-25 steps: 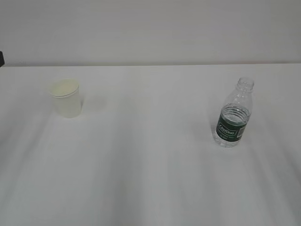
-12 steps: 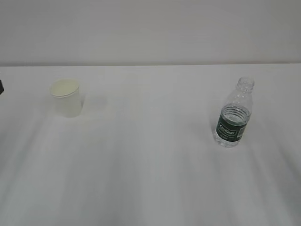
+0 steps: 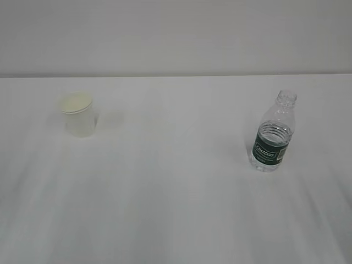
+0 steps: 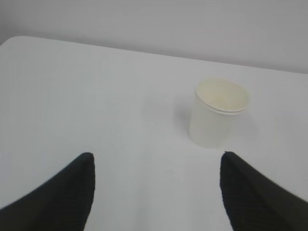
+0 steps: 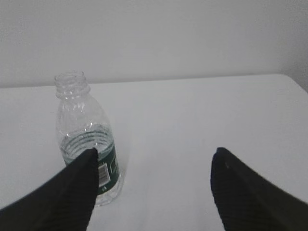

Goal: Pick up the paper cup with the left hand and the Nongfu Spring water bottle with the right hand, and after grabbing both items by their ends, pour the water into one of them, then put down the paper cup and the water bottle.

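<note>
The cup (image 3: 78,115) is seen upright on the left of the white counter (image 3: 170,181), and the bottle (image 3: 273,133) upright and uncapped on the right, well apart from it. Neither has been moved since the earlier frames. A dark object that was seen at the left edge of the exterior view a second ago, and lower down half a second ago, is no longer in that view; no arm is shown there now.

In the left wrist view, the left hand (image 4: 156,190) is held with its fingers (image 4: 57,197) wide apart and empty, the cup (image 4: 217,112) beyond them and untouched. In the right wrist view, the right hand (image 5: 153,185) is likewise spread and empty; the bottle (image 5: 86,144) stands just behind the left finger (image 5: 62,197), and contact cannot be told.
</note>
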